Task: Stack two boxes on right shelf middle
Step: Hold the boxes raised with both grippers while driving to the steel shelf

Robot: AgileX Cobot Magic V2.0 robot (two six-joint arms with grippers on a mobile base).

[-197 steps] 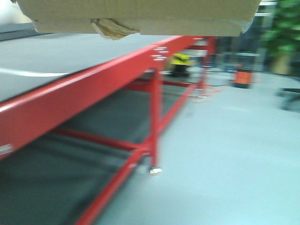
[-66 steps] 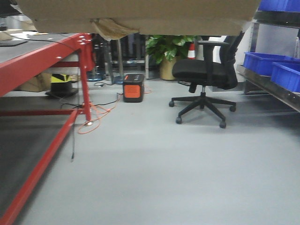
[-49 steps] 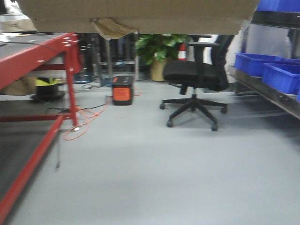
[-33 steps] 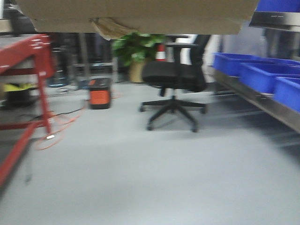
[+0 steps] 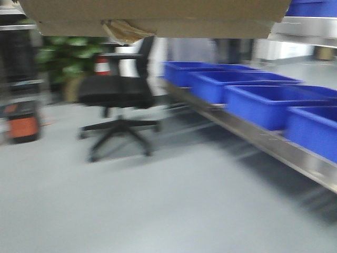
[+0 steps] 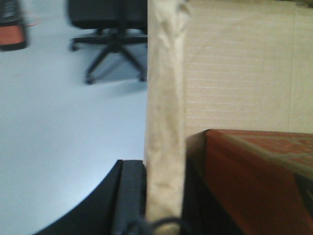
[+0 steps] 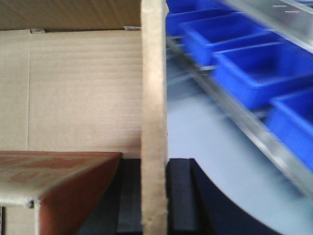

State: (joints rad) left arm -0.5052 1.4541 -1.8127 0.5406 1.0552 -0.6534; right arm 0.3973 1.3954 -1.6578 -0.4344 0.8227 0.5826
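A tan cardboard box (image 5: 158, 16) with a scrap of torn tape (image 5: 124, 31) fills the top of the front view from below. In the left wrist view my left gripper (image 6: 164, 200) is shut on its wrinkled side wall (image 6: 165, 98), one dark finger (image 6: 131, 196) outside it. My right gripper (image 7: 154, 196) is shut on the opposite wall (image 7: 154, 98), with a black pad (image 7: 178, 196) outside it. A reddish-brown printed cardboard piece (image 7: 54, 181) lies inside the box. The steel right shelf (image 5: 263, 141) runs along the right. I cannot tell which tier is the middle one. A second box is not in view.
Several blue plastic bins (image 5: 263, 103) stand in a row on the shelf's low tier, and a higher rail (image 5: 308, 23) crosses the top right. A black office chair (image 5: 118, 97) stands on the grey floor at left, by an orange unit (image 5: 23, 126) and a plant (image 5: 66, 52).
The view has swung to the right. The red table has left the frame, the chair has slid left, and the steel shelf with blue bins now fills the right. The box stays held.
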